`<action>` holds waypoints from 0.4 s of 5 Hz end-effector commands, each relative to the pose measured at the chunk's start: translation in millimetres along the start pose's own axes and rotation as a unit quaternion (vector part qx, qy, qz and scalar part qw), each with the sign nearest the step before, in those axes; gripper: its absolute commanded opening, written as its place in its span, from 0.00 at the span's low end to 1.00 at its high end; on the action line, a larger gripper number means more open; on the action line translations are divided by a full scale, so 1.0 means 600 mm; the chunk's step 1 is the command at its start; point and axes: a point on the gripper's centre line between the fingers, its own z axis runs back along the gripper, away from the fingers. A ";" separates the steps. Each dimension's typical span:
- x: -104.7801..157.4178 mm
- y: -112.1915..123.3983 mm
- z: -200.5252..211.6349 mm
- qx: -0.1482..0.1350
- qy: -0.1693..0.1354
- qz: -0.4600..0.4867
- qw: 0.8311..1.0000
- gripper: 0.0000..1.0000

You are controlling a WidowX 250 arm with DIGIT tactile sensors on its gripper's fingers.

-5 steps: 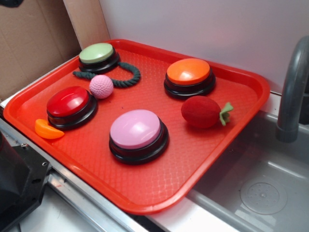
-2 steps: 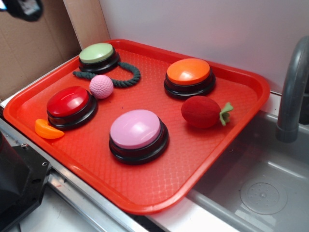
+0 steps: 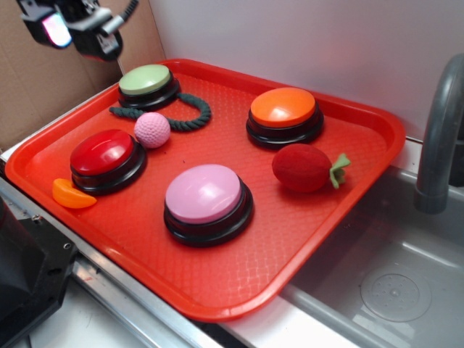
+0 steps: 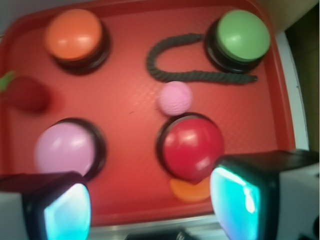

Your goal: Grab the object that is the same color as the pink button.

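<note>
We are hovering the gripper (image 3: 72, 32), jaws apart and empty, high above the tray's (image 3: 217, 297) edge, with the ball (image 3: 152, 130) lying below, beside the red button (image 3: 107, 158).

A plain white wall (image 3: 304, 43) is seen rising behind the work surface, with brown cardboard panels (image 3: 51, 80) propped against it at the left. To the right, a grey plastic sink basin (image 3: 391, 275) is set into the counter, its round drain (image 3: 395, 296) visible on the floor of the basin. A grey curved faucet pipe (image 3: 438, 138) is seen standing at the sink's far edge, cut off by the frame. A metal counter edge (image 3: 130, 297) runs diagonally along the front, and a dark block (image 3: 22, 275) is placed at the lower left corner. The scene is evenly lit, with soft reflections cast on the plastic.
</note>
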 end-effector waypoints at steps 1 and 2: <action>0.046 0.032 -0.083 0.016 -0.014 0.013 1.000 1.00; 0.066 0.035 -0.130 0.032 0.005 0.015 0.999 1.00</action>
